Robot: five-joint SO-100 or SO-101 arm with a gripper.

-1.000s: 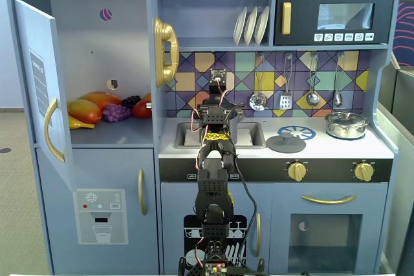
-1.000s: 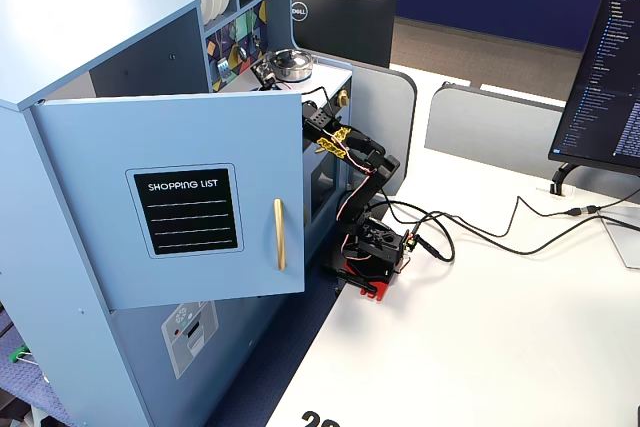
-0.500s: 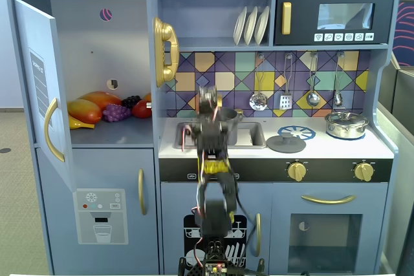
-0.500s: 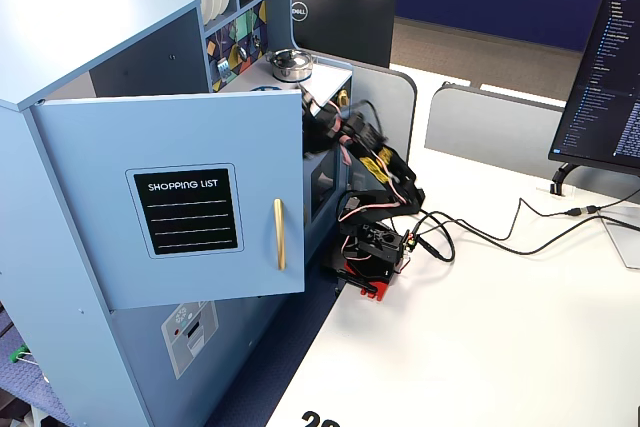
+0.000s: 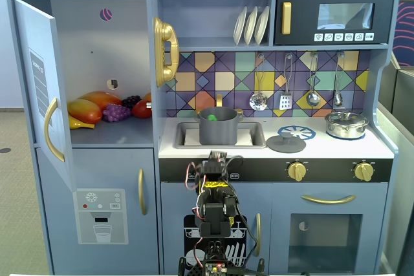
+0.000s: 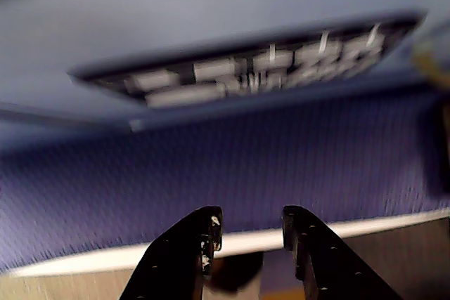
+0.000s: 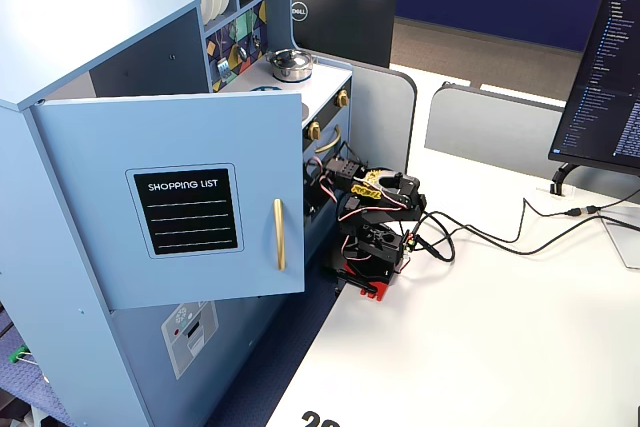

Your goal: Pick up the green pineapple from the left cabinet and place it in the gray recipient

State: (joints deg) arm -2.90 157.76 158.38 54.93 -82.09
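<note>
In a fixed view a small bright green piece, the green pineapple (image 5: 211, 118), shows just inside the rim of the gray recipient (image 5: 218, 130), which stands in the sink. The left cabinet (image 5: 107, 50) has its blue door (image 5: 40, 88) swung open; the door also shows in the other fixed view (image 7: 180, 207). My arm (image 5: 216, 208) is folded low in front of the kitchen, far below the pot. In the wrist view my gripper (image 6: 252, 224) is open and empty, over the white table edge and purple carpet.
Orange-yellow mangoes (image 5: 87, 109), purple grapes (image 5: 116, 112) and a red fruit (image 5: 142, 108) lie on the cabinet shelf. A flat gray lid (image 5: 286, 142) and a shiny silver pot (image 5: 347, 124) sit on the counter. Cables (image 7: 500, 232) and a monitor (image 7: 605, 77) are on the white table.
</note>
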